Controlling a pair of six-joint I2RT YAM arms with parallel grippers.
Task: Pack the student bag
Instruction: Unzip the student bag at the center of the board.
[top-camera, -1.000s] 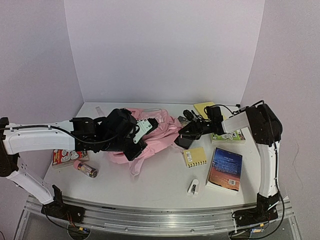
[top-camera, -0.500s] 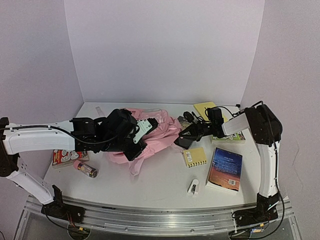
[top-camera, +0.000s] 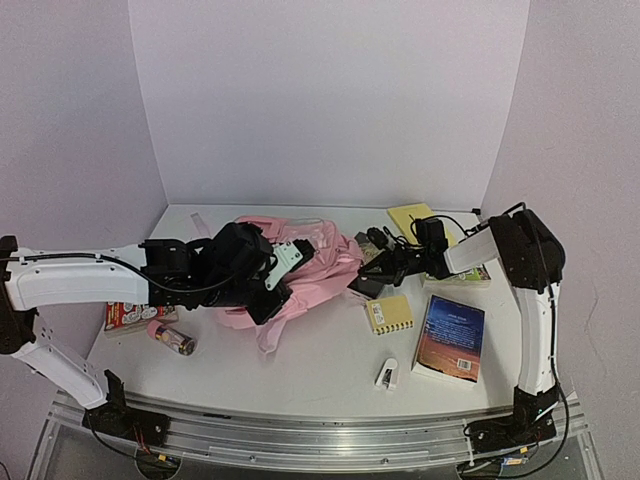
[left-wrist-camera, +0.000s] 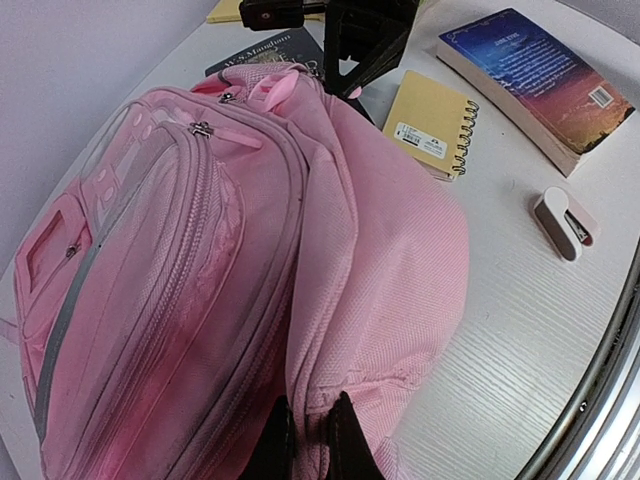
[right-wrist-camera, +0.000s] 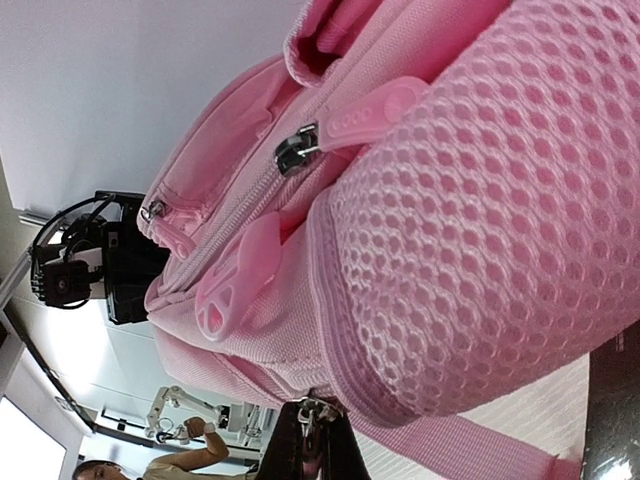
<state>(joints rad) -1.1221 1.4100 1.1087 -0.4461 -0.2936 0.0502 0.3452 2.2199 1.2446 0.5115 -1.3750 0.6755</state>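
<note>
Left wrist view: left gripper (left-wrist-camera: 305, 440) is pinched shut on a fold of the student bag (left-wrist-camera: 200, 250), which lies sprawled just ahead of its fingers. Right wrist view: right gripper (right-wrist-camera: 312, 445) is clamped on a zip pull (right-wrist-camera: 310, 412), with the mesh pocket directly above its tips. Likely step: unzipping the bag. Next: right draws the slider along its track while left anchors the fabric. Spiral notebook (left-wrist-camera: 432, 125) and book (left-wrist-camera: 535, 75) lie ahead-right of the left gripper.
</note>
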